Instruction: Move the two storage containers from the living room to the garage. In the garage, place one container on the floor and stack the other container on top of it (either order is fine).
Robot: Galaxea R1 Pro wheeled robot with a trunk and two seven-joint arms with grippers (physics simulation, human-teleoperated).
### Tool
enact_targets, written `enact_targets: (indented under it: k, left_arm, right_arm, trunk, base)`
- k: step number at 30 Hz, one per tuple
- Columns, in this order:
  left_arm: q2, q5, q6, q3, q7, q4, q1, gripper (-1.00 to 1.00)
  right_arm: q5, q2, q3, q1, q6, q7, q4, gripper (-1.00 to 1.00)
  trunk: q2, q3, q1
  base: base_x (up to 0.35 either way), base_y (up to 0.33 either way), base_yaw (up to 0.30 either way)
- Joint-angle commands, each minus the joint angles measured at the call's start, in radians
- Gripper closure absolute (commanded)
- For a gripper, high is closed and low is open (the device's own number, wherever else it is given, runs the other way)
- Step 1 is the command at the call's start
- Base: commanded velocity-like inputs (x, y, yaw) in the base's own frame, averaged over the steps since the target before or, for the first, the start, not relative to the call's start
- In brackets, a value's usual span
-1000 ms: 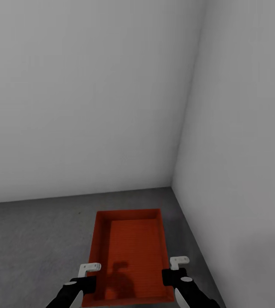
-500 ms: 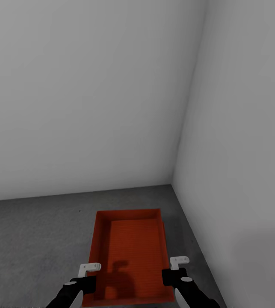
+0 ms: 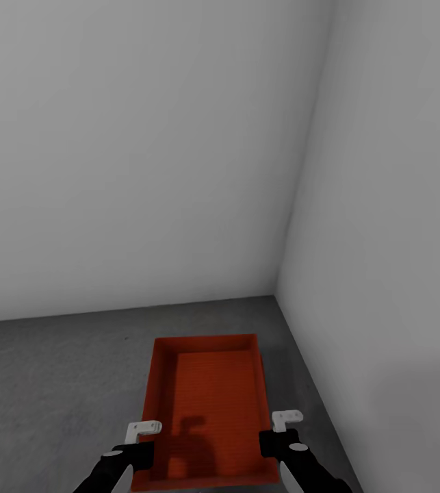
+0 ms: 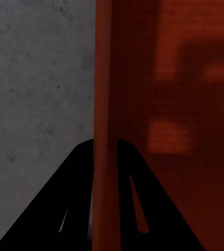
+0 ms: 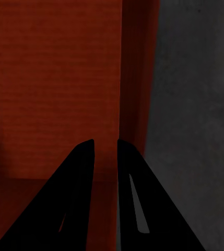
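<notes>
One orange-red storage container (image 3: 209, 404), open-topped and with nothing in it, sits low over a second one on the dark grey concrete floor (image 3: 55, 383) in a corner of the garage. My left gripper (image 3: 141, 452) holds its left long wall near the close end, and my right gripper (image 3: 274, 444) holds the right long wall opposite. In the left wrist view the gripper (image 4: 102, 144) straddles the container (image 4: 174, 104) wall, pinched between the black fingers. The right wrist view shows that gripper (image 5: 105, 141) narrowly closed at the container (image 5: 54, 78) wall. Whether the bin rests on the second one I cannot tell.
Plain grey-white walls meet in a corner just beyond and to the right of the container; the right wall (image 3: 384, 274) runs close alongside it. Bare concrete (image 3: 42, 424) stretches out to the left.
</notes>
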Motion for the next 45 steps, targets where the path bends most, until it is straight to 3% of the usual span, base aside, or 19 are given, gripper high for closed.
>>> enact_targets:
  k: [1, 45]
  left_arm:
    - [0.001, 0.025, 0.0, -0.009, 0.01, -0.043, -0.001, 1.0]
    - [0.001, 0.025, 0.0, -0.009, 0.01, -0.043, -0.001, 1.0]
  right_arm:
    - [-0.021, -0.001, 0.009, 0.0, 0.004, -0.005, 0.0, 1.0]
    - [-0.021, -0.001, 0.009, 0.0, 0.004, -0.005, 0.0, 1.0]
  trunk:
    - [0.0, -0.001, 0.0]
    - [0.0, -0.045, 0.0]
  base:
    - [0.248, 0.0, 0.0]
    - [0.027, 0.0, 0.0]
